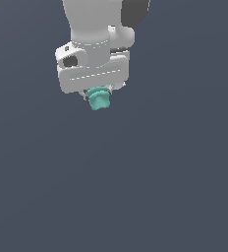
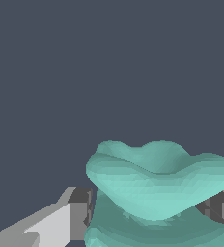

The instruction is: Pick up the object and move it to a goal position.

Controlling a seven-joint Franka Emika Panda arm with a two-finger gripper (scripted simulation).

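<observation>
The surroundings are one flat, unbroken slate-blue field (image 1: 150, 187) in both views; no table edge, wall line or shadow breaks it, so whether it is floor or backdrop cannot be told. No goal marker shows.

Counted: one arm, one gripper, one object.

In the exterior view the white Franka arm (image 1: 94, 24) comes down from about twelve o'clock, with a dark joint cap at about one o'clock of the picture. Below it sits the broad white hand body, tilted slightly, and under that the gripper (image 1: 99, 95), at roughly eleven o'clock from the picture's centre.

The teal-green object (image 1: 99, 99) hangs from the underside of the hand, narrower than the hand body, its ridged upper layers tucked up between the fingers and its wider lump sticking out at six o'clock below them. It touches nothing else; plain background surrounds it.

In the wrist view the object (image 2: 157, 188) fills the foreground: a flared, wavy-edged lip over stacked ridges. A grey-and-white finger (image 2: 77, 219) presses against one flank and a second finger shows at the opposite flank, so the gripper (image 2: 150, 214) is clenched on the object.
</observation>
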